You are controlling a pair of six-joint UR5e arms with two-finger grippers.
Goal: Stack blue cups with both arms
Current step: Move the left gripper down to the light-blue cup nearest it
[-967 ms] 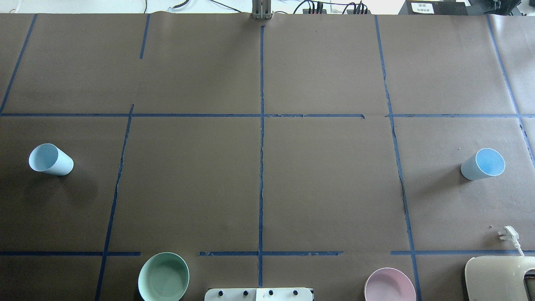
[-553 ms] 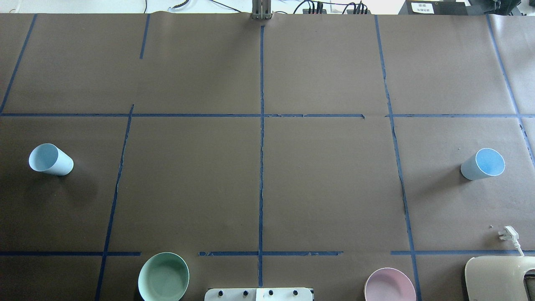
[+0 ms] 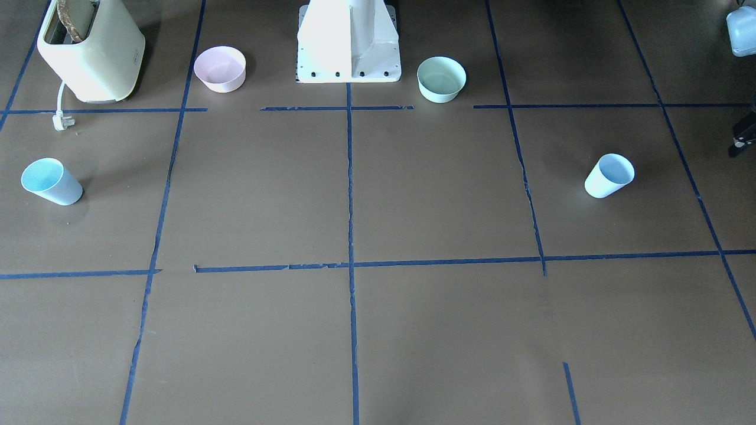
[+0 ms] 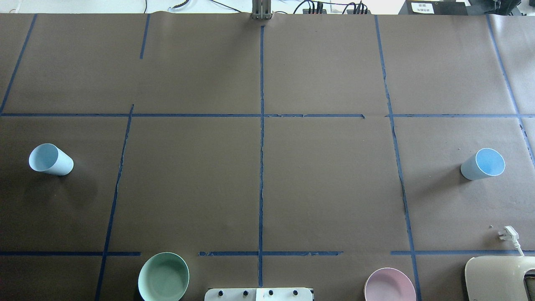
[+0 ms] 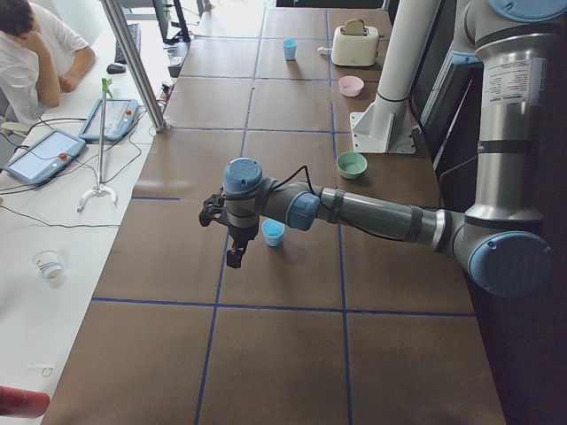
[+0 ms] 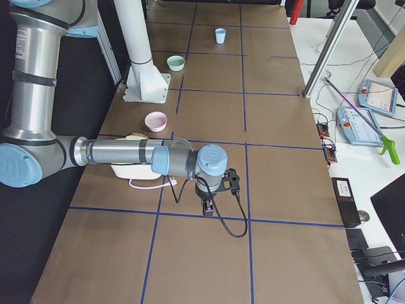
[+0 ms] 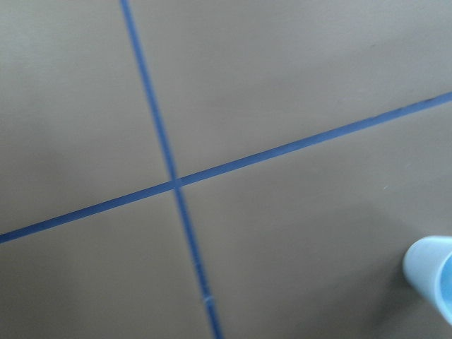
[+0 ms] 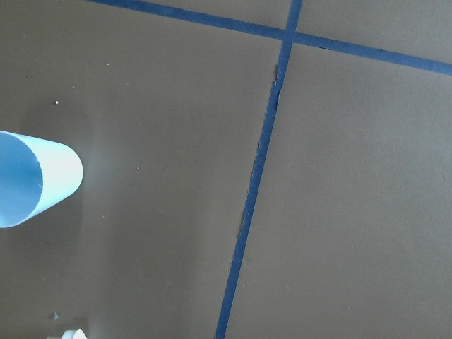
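The blue cups stand upright, mouth up, and well apart. In the overhead view the left cup [image 4: 51, 159] sits at the far left of the frame at mid-height, and the right cup [image 4: 482, 164] sits at the far right at about the same height. Nothing touches either one, so the stacking has not yet begun.

The step in hand looks like the approach. Each arm needs to centre its fingers on its own cup before closing. The left wrist view catches only a sliver of the left cup [image 7: 431, 275] in its lower right corner, and the right wrist view has the right cup [image 8: 35, 185] cut by its left edge, so both grippers are off to one side. A light thin-walled tumbler is likely to tip or skate if one finger nudges it first, so a square descent over the rim or around the wall would be safest.

In the left side view the left arm [image 5: 372, 212] reaches out nearly level over the table. The left gripper [image 5: 234, 255] points down just beside the cup. The right arm [image 6: 126, 153] lies equally flat, with the right gripper [image 6: 206, 206] hanging near a tape crossing. I cannot tell how wide either pair of fingers stands, and neither appears to hold anything.

A mint-green bowl [image 4: 163, 276], a pink bowl [image 4: 389, 285] and a toaster [image 4: 499, 278] line the bottom edge.
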